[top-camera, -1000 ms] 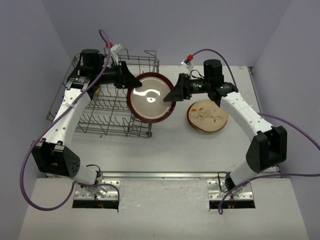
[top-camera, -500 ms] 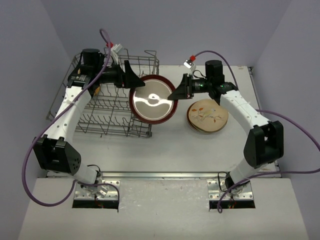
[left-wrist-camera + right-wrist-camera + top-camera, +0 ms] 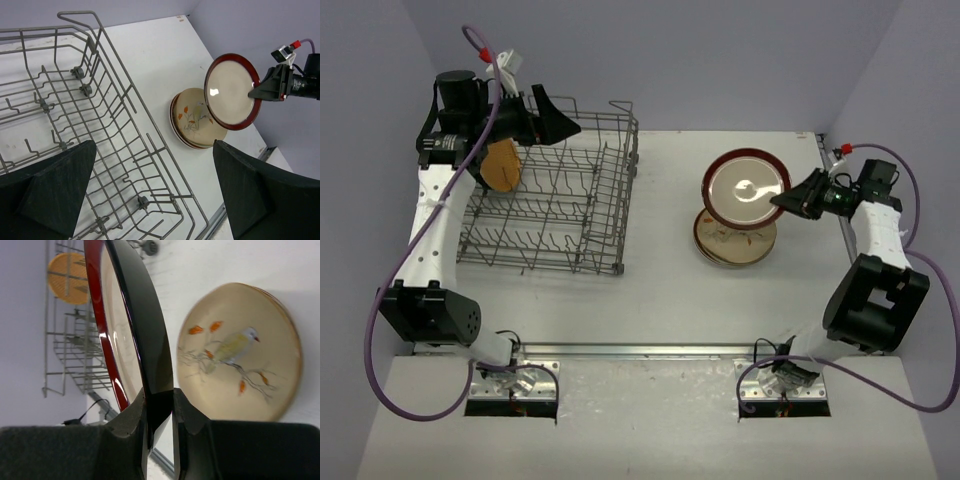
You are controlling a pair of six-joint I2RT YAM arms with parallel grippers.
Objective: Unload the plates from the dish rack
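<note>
Top external: your right gripper [image 3: 788, 200] clamps the red-rimmed plate [image 3: 747, 188] by its rim, tilted over the stack [image 3: 732, 247] at right. Your left gripper [image 3: 558, 122] gapes wide over the rack [image 3: 555, 215]; tan plate [image 3: 502, 166] inside.

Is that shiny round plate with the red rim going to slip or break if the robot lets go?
Probably slippery: the red-rimmed plate glares with glossy glaze, and the right gripper pinches only its edge. Likely stiff and breakable; it hangs over the floral plate stack.
</note>
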